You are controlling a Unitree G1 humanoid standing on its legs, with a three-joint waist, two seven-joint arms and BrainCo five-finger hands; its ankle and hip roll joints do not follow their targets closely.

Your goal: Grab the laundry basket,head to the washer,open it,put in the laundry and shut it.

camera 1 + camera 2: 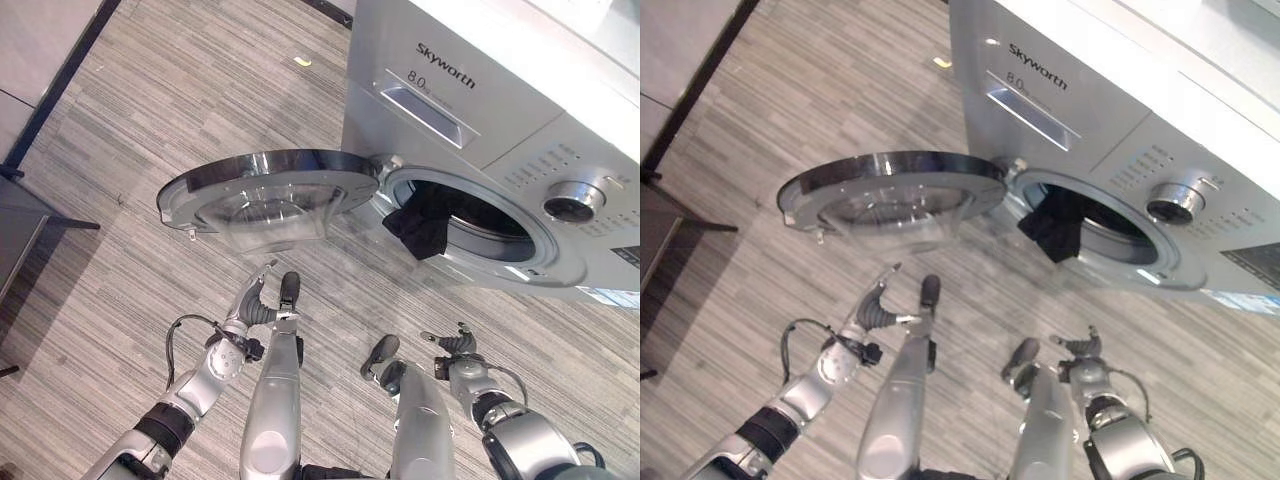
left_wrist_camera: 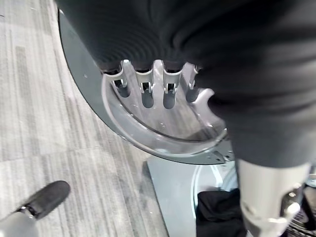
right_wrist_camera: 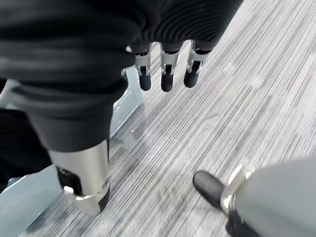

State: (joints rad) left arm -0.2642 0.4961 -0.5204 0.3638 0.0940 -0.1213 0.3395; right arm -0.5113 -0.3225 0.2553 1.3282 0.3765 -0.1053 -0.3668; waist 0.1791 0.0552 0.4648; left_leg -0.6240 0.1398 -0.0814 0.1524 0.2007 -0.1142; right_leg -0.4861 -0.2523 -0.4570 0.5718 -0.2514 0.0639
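Nearest us, our left hand (image 1: 262,300) hangs at about seven o'clock in the head view, just below the rim of the open door (image 1: 268,190), fingers straight and relaxed, gripping nothing; its wrist view shows the fingers (image 2: 147,93) spread in a row over the door's glass bowl. Our right hand (image 1: 455,345) sits at five o'clock, low over the striped floor (image 1: 120,270), fingers loose and apart, also holding nothing. At two o'clock stands the washer (image 1: 480,110), its door swung flat out to our left. Dark laundry (image 1: 422,226) hangs over the lower lip of the drum (image 1: 490,225), partly inside, partly spilling out. At twelve o'clock a small yellow scrap (image 1: 302,61) lies on the floor.
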